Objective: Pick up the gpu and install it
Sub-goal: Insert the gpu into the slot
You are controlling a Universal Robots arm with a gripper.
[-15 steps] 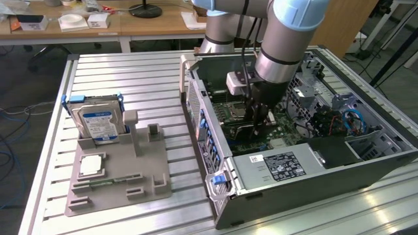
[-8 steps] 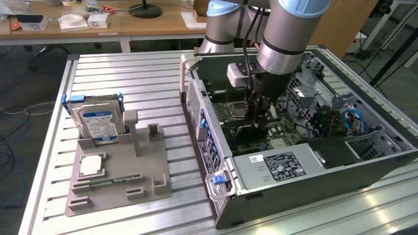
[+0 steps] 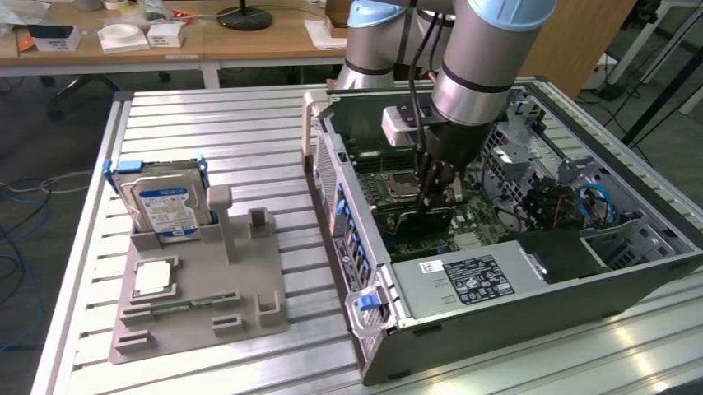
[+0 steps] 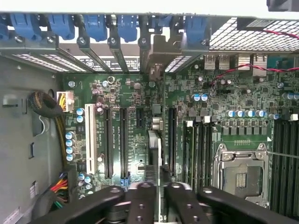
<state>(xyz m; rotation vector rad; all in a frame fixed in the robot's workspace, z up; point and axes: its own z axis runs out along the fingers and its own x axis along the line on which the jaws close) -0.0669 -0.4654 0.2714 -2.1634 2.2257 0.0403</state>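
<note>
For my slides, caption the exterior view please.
Robot arm's end effector holds a thin black GPU card over the green motherboard inside an open grey computer case.

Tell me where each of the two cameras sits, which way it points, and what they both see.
Exterior view: off the arm, raised, looking down at the slatted table, the parts holder and the open computer case; the arm reaches into the case.
Wrist view: on the wrist, facing the motherboard; the gripper shows, a thin dark gpu edge-on between its fingers.
Shared: the motherboard and its CPU socket.
</note>
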